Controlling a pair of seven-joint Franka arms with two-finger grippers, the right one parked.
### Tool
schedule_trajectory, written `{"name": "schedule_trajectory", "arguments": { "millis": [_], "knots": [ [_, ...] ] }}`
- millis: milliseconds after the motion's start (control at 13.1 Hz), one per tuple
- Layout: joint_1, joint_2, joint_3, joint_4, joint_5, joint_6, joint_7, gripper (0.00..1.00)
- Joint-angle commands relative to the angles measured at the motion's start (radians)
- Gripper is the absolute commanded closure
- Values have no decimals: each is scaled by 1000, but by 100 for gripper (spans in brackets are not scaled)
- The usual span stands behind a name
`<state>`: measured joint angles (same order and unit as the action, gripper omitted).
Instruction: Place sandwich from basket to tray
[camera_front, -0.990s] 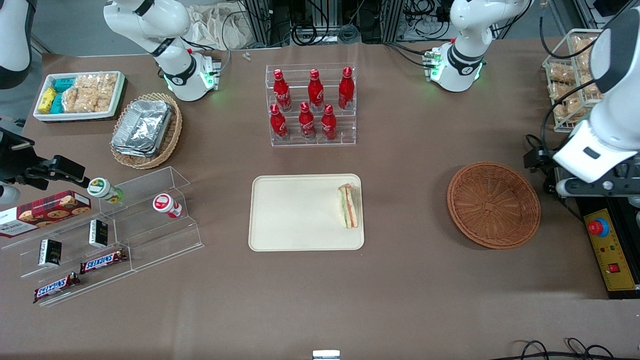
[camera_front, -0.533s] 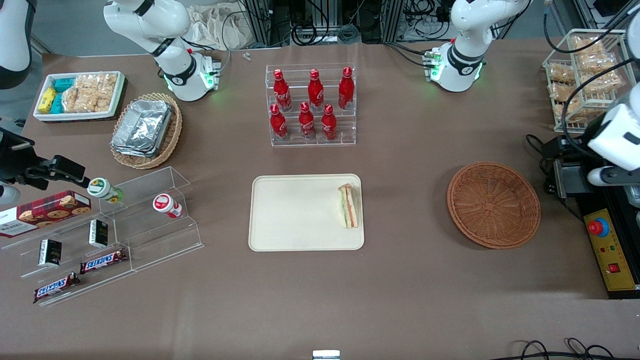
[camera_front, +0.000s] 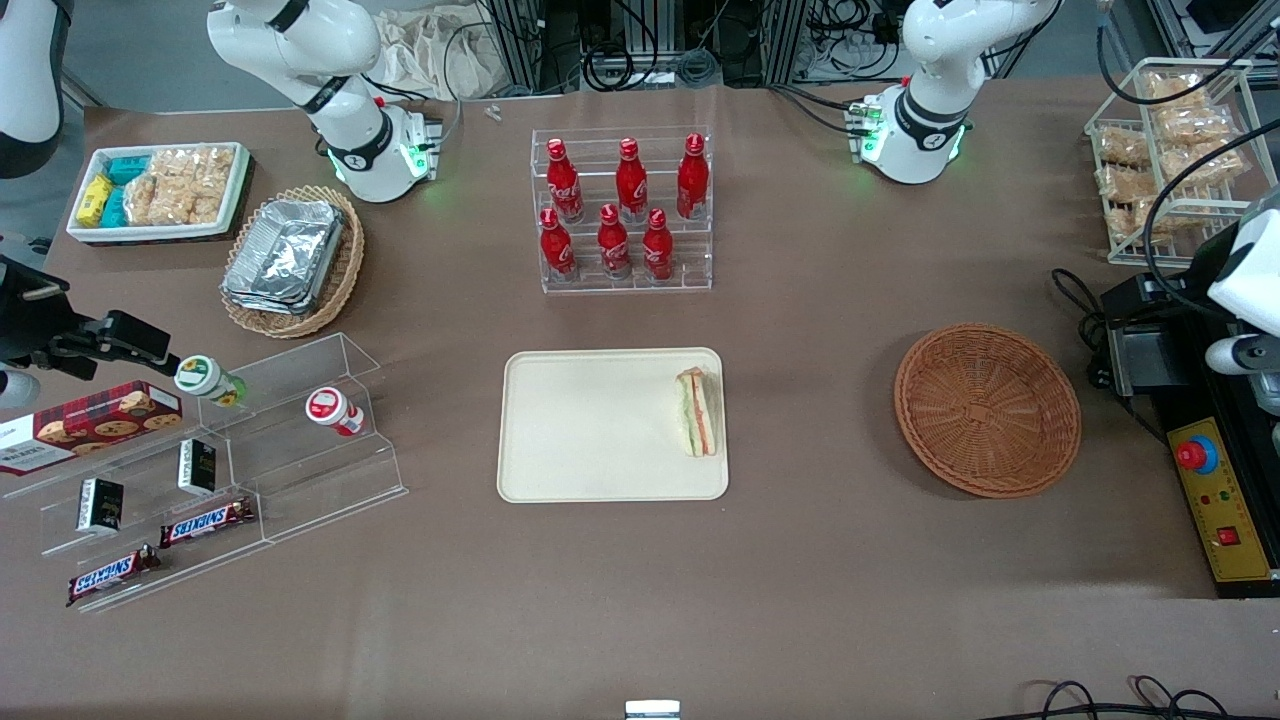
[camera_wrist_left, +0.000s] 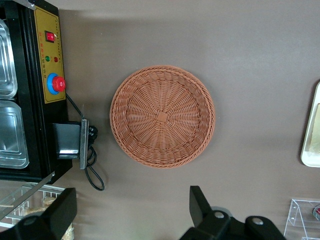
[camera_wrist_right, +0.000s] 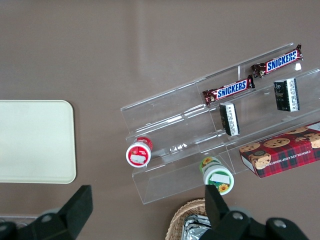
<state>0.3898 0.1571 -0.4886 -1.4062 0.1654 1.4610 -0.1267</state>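
Note:
The wrapped sandwich (camera_front: 697, 411) lies on the cream tray (camera_front: 590, 430), at the tray's edge toward the working arm's end. The round orange-brown basket (camera_front: 987, 408) (camera_wrist_left: 162, 116) holds nothing. My left gripper (camera_wrist_left: 132, 194) is open, with nothing between its black fingers (camera_wrist_left: 199, 205). It hangs high above the table, slightly farther from the front camera than the basket. In the front view the arm's white link (camera_front: 1245, 270) and part of the black gripper show at the working arm's end of the table.
A black and yellow control box (camera_front: 1215, 500) with a red button and a wire rack of snacks (camera_front: 1170, 160) stand at the working arm's end. The red bottle rack (camera_front: 622, 210) is farther back than the tray. Clear snack shelves (camera_front: 220, 470) and a foil-container basket (camera_front: 348, 278) sit toward the parked arm's end.
The left arm has drawn away from the basket toward the working arm's end, mostly leaving the front view. Sandwich, tray and basket have not moved.

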Motion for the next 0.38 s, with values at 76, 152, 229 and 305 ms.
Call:
{"name": "schedule_trajectory", "arguments": {
  "millis": [76, 152, 229, 305],
  "knots": [
    [-309, -16, 359, 6, -62, -7, 1, 0],
    [-386, -14, 440, 6, -78, -4, 16, 0],
    [-441, -14, 511, 6, -98, 2, 22, 0],
    [-451, -18, 531, 0, -112, 19, 22, 0]
  ]
}}
